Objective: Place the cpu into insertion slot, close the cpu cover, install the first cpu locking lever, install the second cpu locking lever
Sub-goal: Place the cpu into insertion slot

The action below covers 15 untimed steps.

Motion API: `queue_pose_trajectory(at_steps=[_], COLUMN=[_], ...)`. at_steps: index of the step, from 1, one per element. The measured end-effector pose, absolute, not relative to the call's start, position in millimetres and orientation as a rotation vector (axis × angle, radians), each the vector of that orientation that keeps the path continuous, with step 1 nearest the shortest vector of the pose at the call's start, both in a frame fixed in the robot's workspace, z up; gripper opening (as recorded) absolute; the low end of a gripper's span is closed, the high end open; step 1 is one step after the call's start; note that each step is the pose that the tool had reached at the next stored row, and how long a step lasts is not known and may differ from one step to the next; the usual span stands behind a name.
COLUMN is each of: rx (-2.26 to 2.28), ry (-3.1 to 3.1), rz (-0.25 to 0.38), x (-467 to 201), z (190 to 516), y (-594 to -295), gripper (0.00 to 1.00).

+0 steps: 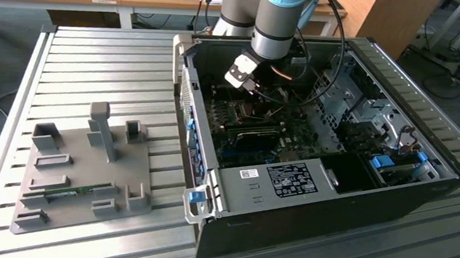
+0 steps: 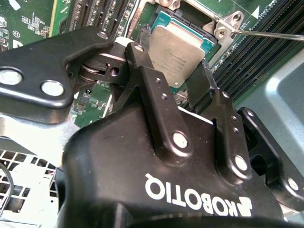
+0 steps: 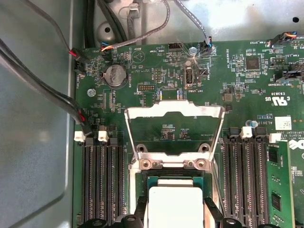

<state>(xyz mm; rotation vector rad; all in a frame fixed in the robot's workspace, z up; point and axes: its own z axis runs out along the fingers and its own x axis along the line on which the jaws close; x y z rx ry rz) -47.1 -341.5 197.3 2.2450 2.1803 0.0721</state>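
Hand (image 2: 167, 66) grips the cpu (image 2: 178, 45) at the slot (image 2: 160, 19); any tilt on release could seat it crooked, damaging both.

The exterior view looks from high up and off to 1 side, down onto the metal table (image 1: 95, 63) and into the open computer case (image 1: 313, 228). It stands far back, so the whole case fits in, and the arm (image 1: 275, 21) reaches in from the far side. The 2 wrist views ride on the arm, very near the work. The first wrist view faces straight down at the green board (image 3: 156, 61). The second wrist view sits behind the black gripper (image 2: 173, 71) and peeks past it. Both wrist views share the grey chip (image 3: 173, 206) (image 2: 178, 42) and the long black slots (image 3: 102, 180) beside it. The exterior view sees that same board, much smaller.
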Motion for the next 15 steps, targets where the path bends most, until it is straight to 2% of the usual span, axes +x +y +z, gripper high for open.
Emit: queue_pose_trajectory(at_steps=[15], rx=[2.245], ry=[2.18], rz=[0.072], x=[-47.1], z=[194.5], y=[-341.1], gripper=[0.54])
